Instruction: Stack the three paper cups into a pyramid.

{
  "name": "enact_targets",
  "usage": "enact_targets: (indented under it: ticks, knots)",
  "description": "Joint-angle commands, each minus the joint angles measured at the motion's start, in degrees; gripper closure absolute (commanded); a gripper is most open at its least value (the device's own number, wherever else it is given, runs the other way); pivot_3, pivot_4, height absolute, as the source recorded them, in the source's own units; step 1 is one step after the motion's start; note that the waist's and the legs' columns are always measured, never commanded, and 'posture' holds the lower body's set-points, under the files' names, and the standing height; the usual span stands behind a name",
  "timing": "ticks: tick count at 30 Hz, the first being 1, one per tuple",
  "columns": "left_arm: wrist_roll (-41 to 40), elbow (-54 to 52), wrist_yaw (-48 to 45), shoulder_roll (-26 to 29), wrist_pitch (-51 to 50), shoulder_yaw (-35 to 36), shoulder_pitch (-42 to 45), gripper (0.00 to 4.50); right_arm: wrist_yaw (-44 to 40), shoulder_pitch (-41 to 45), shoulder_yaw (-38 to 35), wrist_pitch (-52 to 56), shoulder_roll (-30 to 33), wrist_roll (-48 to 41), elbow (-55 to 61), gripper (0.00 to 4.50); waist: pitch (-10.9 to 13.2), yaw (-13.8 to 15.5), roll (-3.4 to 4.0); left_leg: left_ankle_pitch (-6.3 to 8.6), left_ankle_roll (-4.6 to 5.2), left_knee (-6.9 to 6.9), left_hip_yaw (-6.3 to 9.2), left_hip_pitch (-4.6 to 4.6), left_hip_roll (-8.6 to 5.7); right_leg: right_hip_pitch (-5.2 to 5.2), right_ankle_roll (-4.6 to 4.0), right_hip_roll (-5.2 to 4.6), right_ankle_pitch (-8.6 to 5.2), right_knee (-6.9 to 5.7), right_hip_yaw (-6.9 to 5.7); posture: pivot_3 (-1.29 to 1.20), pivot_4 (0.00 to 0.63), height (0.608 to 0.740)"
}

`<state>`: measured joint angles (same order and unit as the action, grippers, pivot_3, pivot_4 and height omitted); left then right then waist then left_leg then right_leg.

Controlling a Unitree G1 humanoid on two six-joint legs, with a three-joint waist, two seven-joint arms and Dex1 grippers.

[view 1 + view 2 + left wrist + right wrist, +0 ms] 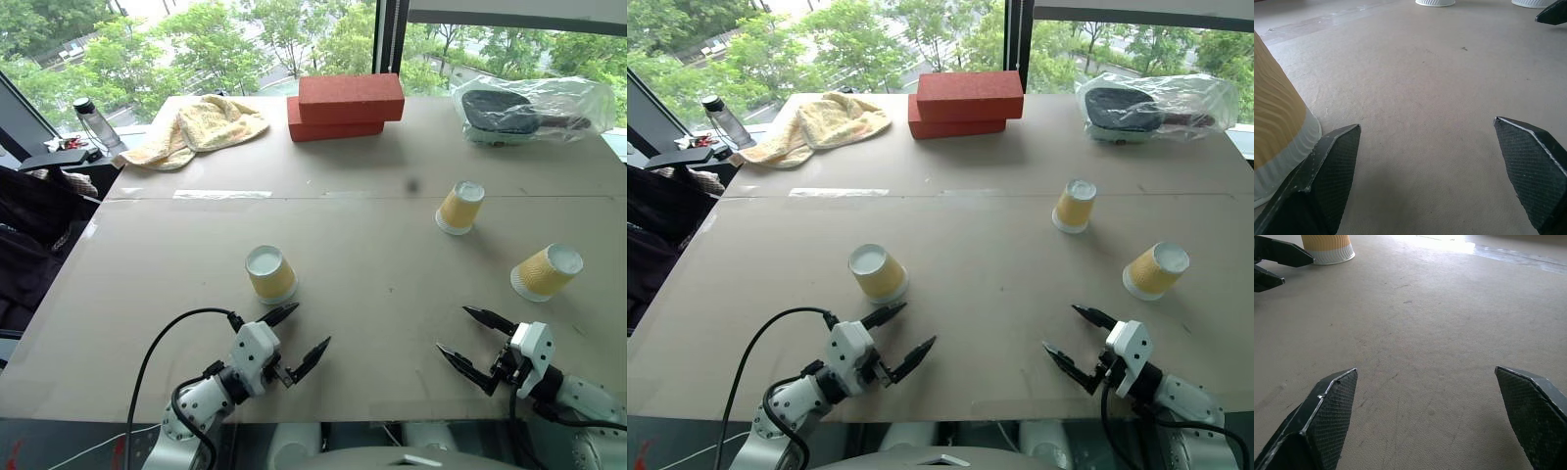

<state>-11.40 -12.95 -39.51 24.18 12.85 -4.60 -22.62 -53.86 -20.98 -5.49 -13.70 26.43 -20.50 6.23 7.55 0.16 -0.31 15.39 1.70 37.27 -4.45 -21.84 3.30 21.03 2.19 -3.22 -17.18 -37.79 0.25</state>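
Observation:
Three paper cups stand upside down and apart on the brown table, none on another. One cup is near left, one is right of centre, and one leans at the right. My left gripper is open just in front of the near-left cup, which stands beside one finger. My right gripper is open over bare table, short of the right-hand cup. Nothing sits between either pair of fingers.
Two stacked red bricks lie at the back centre, with a yellow towel to their left. A clear bag holding a dark object lies at the back right. A water bottle stands off the back-left corner.

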Motion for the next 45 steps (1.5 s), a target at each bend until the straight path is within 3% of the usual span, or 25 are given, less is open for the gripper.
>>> enact_targets:
  ticks: [1,10,19,23,26,31,39,45]
  knots:
    - [0.8,3.1,-0.2,0.7,0.3,0.2,-2.3,0.0,-0.7,-0.3,-1.2,-0.5,1.1,-1.2,1.2,0.06,0.0,0.0,0.01,0.0,0.0,0.0,0.0,0.0,0.0,0.0,0.0,0.0,0.0,0.0,0.0,0.0,0.15,0.73]
    - [0.3,2.2,-0.7,0.5,2.5,-0.8,-3.8,0.0,-3.3,-0.2,-0.9,-0.6,2.8,-3.3,0.5,0.06,-0.1,-0.7,0.03,0.01,0.01,-0.03,-0.07,0.0,0.0,0.0,0.01,-0.02,0.0,0.03,0.08,0.0,0.15,0.73]
    - [-4.4,-5.2,-2.2,2.1,2.3,0.8,-4.5,0.0,-5.8,0.9,-0.2,-2.5,2.0,-4.6,-1.1,0.06,0.1,-0.7,-0.19,0.01,0.0,-0.04,-0.08,-0.04,-0.01,0.04,0.0,-0.1,0.0,0.05,0.07,0.0,0.15,0.73]
    - [-13.4,-16.2,1.1,-0.3,0.2,3.5,-12.6,0.0,-9.7,3.0,0.6,-0.9,2.9,-8.6,2.1,0.06,0.3,-1.0,-0.54,0.01,0.0,-0.04,-0.06,-0.06,0.01,0.04,0.01,-0.21,0.0,0.06,0.05,0.0,0.15,0.73]
    - [-12.2,-21.3,5.8,-2.3,-0.8,6.2,-18.0,0.0,-10.2,5.3,0.8,2.8,4.0,-11.6,5.5,0.06,0.4,-0.9,-0.61,0.02,0.02,-0.05,-0.07,-0.1,-0.02,0.04,0.01,-0.36,0.01,0.14,0.03,0.0,0.15,0.73]
    - [-2.5,-17.0,20.6,-7.0,-8.5,11.1,-7.3,0.0,-11.1,7.9,2.6,7.2,5.0,-13.8,9.9,0.06,0.4,0.9,-0.64,0.01,0.04,0.06,0.2,-0.11,-0.14,-0.01,0.0,-0.23,0.0,0.11,-0.27,0.0,0.15,0.73]
    - [2.6,-10.2,21.1,-6.7,-7.0,11.3,1.3,0.0,-11.6,9.7,3.0,7.8,4.8,-13.7,10.8,0.06,0.5,0.4,-0.79,0.02,0.04,0.17,0.14,-0.16,-0.09,-0.11,0.19,0.06,0.11,0.16,-0.32,0.0,0.15,0.73]
    - [0.5,-6.6,16.6,-5.6,-5.7,10.8,4.1,0.0,-11.6,9.5,2.8,7.4,4.5,-13.6,11.2,0.06,0.5,0.6,-0.78,0.02,0.04,0.14,0.22,-0.15,-0.05,-0.11,0.18,-0.05,0.11,0.12,-0.33,0.0,0.15,0.73]
